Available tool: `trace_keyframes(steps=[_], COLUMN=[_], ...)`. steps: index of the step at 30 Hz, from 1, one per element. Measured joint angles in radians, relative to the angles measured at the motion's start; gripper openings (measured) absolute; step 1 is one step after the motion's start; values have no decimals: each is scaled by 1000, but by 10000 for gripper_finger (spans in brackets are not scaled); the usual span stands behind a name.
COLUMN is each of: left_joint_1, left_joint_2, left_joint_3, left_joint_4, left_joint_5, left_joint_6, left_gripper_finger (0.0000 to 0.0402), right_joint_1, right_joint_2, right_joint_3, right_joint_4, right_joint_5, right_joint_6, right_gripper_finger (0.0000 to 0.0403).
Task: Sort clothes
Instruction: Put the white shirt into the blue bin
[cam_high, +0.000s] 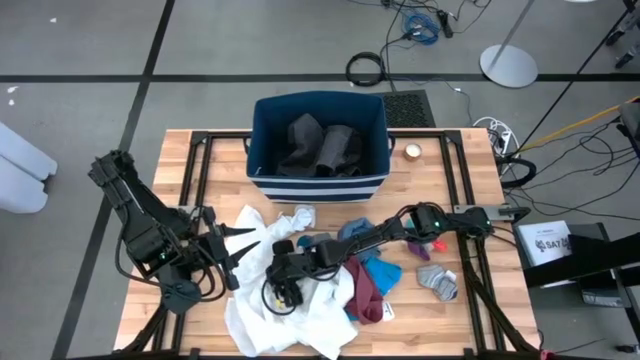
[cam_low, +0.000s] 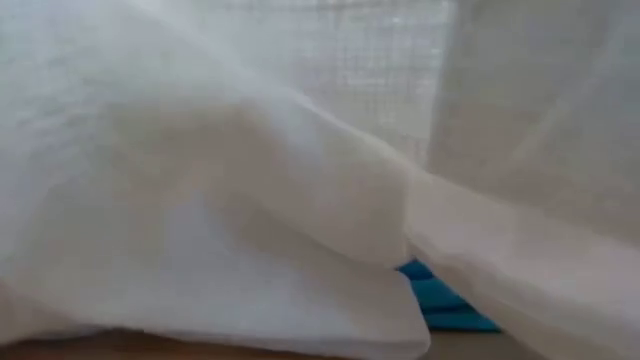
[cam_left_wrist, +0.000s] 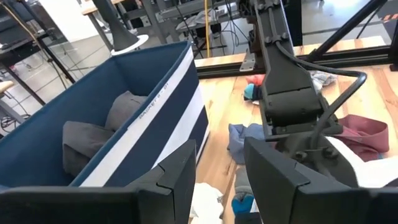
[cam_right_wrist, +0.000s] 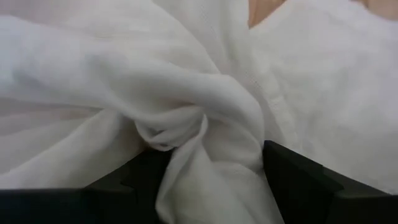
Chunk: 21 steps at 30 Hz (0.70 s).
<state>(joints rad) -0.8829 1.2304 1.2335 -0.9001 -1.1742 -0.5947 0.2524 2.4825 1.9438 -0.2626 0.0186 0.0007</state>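
The clothes lie in a heap on the table's near half: a white garment (cam_high: 285, 315), a maroon piece (cam_high: 365, 292), a bright blue piece (cam_high: 383, 270), grey socks (cam_high: 438, 282) and a small red piece (cam_high: 436, 243). Dark grey clothes (cam_high: 320, 145) lie inside the navy bin (cam_high: 262, 120). My right gripper (cam_high: 285, 290) is open and reaches from the table's right down onto the white garment (cam_right_wrist: 93, 74). My left gripper (cam_high: 238, 245) hangs open above the table's left part, holding nothing. In the low view, white cloth (cam_low: 250, 180) fills nearly everything, with a blue bit (cam_low: 445, 300) behind. My right gripper is open and set into the white garment from above, slanting in from the table's right. A twisted bunch of the cloth (cam_right_wrist: 186, 134) stands between the two fingers (cam_right_wrist: 298, 180) and lies against their inner sides. The garment lies crumpled on the table.
The navy striped bin (cam_left_wrist: 168, 118) stands at the table's far middle. A small round thing (cam_high: 412, 152) lies to its right. A dark metal frame (cam_high: 200, 150) runs around the tabletop. The right arm (cam_left_wrist: 292, 93) stretches across the table's middle, in front of my left gripper (cam_left_wrist: 221, 186).
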Motion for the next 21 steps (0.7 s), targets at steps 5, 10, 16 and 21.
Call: trace_keyframes(steps=[5,10,16,21], left_joint_1=[0,0,0,0], left_joint_2=[0,0,0,0], left_joint_3=[0,0,0,0], left_joint_4=[1,0,1,0], left_joint_5=[8,20,21,20], left_joint_6=[0,2,3,6], left_gripper_finger=[145,145,145,145], right_joint_1=[-11,-12,-12,-13], right_joint_2=[11,12,12,6], right_joint_3=[1,-1,-3,-5], right_joint_4=[-39,-43,-43,-41], right_joint_5=[-5,-10,-6,-2], right_joint_6=[25,12,-31,-50], right_gripper_finger=[222,155,32,19])
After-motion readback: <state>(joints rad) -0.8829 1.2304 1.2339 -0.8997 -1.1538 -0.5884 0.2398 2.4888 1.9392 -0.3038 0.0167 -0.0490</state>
